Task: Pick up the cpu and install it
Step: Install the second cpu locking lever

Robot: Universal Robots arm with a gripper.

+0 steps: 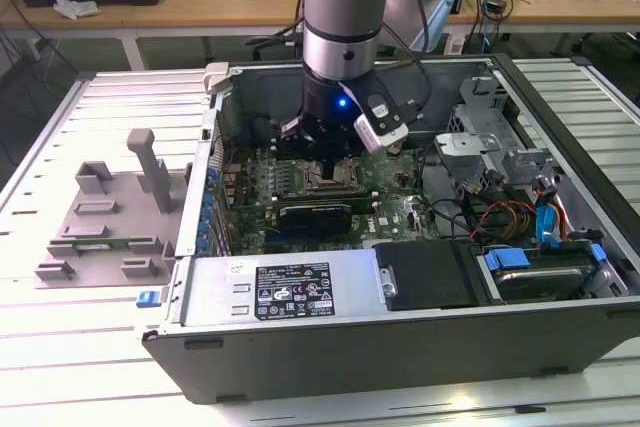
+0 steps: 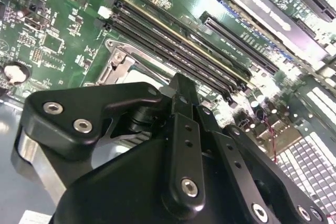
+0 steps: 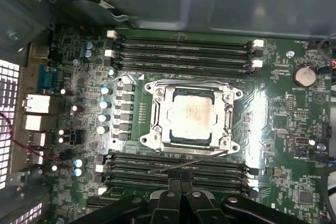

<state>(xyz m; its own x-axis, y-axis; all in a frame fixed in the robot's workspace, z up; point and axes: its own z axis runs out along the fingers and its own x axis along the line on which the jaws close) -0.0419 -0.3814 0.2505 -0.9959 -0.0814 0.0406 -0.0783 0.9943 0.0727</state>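
Note:
The cpu (image 3: 191,115), a small square chip with a silvery top, lies flat inside the metal socket frame (image 3: 190,116) on the green motherboard (image 3: 278,103). My gripper (image 3: 181,183) hangs just above the board beside the socket, over the nearer memory slots. Its two black fingers (image 3: 174,187) are pressed together, shut with nothing between them. In the exterior view the gripper (image 1: 335,162) reaches down into the open computer case (image 1: 400,342), right beside the socket frame (image 1: 325,187). The second wrist view has the fingers (image 2: 181,95) in front of the socket frame (image 2: 118,61).
Memory slots (image 3: 181,51) run along both sides of the socket. A long black graphics card (image 1: 315,215) lies close by. The power supply (image 1: 290,287) and a drive bay with cables (image 1: 520,217) crowd the case. A grey plastic tray (image 1: 100,212) sits outside on the exterior view's left.

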